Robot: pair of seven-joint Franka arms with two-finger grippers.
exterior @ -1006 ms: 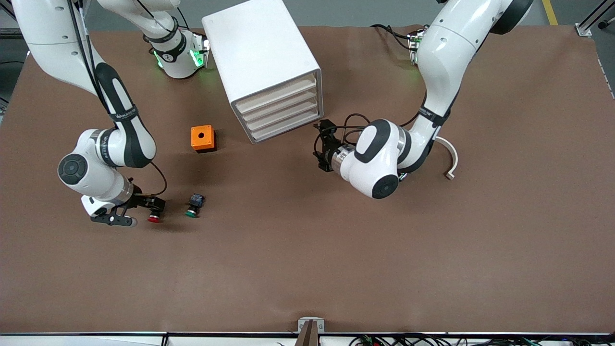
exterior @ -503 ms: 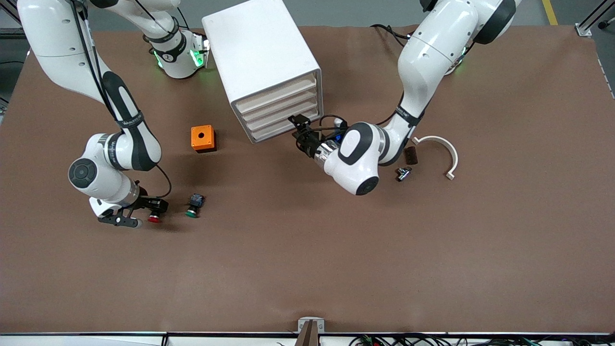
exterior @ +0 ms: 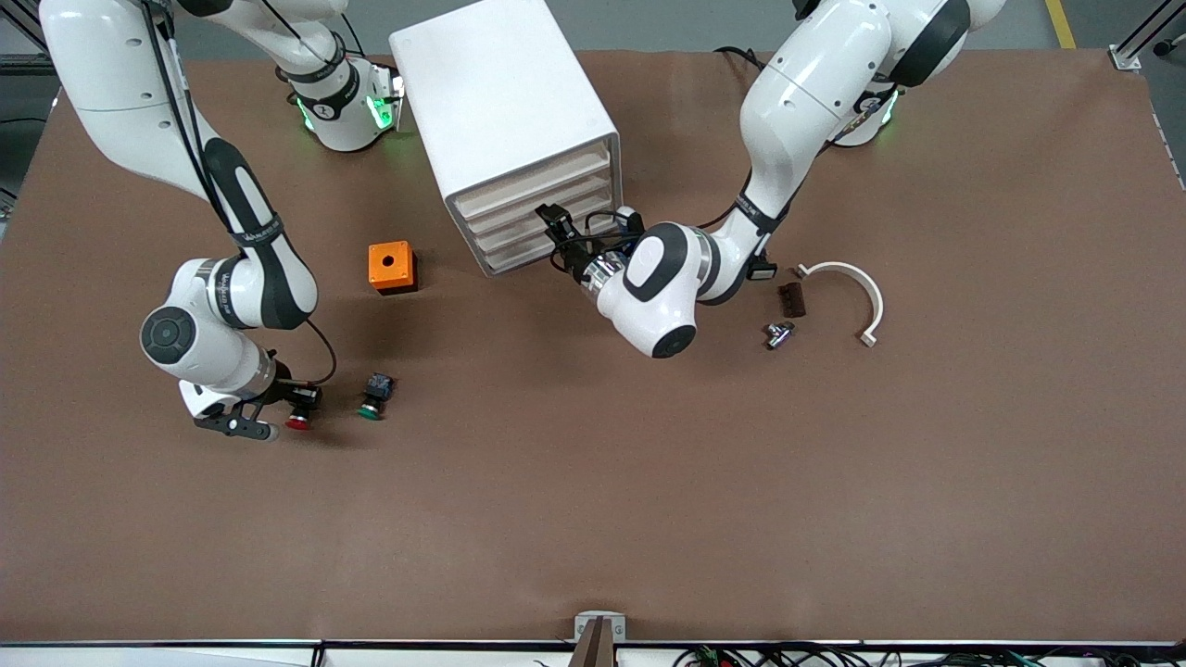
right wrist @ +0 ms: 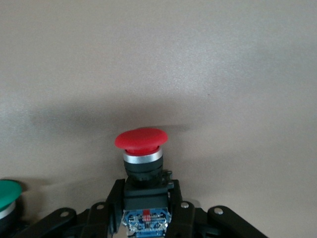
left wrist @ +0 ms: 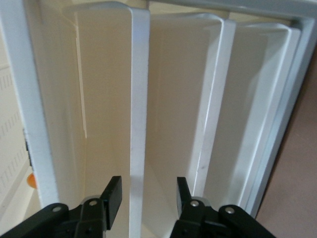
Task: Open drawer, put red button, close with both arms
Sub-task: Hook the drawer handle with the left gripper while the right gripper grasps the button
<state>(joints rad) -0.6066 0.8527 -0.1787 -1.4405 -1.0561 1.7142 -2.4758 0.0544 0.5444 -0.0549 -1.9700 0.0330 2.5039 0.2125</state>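
Right gripper [exterior: 298,400] sits low over the table [exterior: 593,519] toward the right arm's end, fingers [right wrist: 179,196] clamped on the black body of the red button [exterior: 297,421]. In the right wrist view the red button [right wrist: 141,140] has its cap pointing away from the gripper, bluish back tucked between the pads. Whether it is resting on the table or just off it cannot be told. The green-capped button [exterior: 372,398] lies on the table just beside the red one, on the side toward the left arm's end; they don't touch (its green cap also shows at the edge of the right wrist view [right wrist: 9,193]).

Left gripper [exterior: 561,232] is at the front of the white cabinet [exterior: 505,120], level with its upper drawer. Left wrist view: fingers [left wrist: 113,194] open a moderate gap, straddling the protruding front lip of one drawer [left wrist: 139,119] without visibly pinching it. All three drawer fronts look flush with the cabinet in the front view, so the drawer [exterior: 542,230] reads as closed.

Orange box [exterior: 390,266] with a hole stands between the cabinet and the buttons. Toward the left arm's end lie a white curved piece [exterior: 857,273], a small dark block [exterior: 790,299] and a small metal part [exterior: 776,333], all apart from the grippers.
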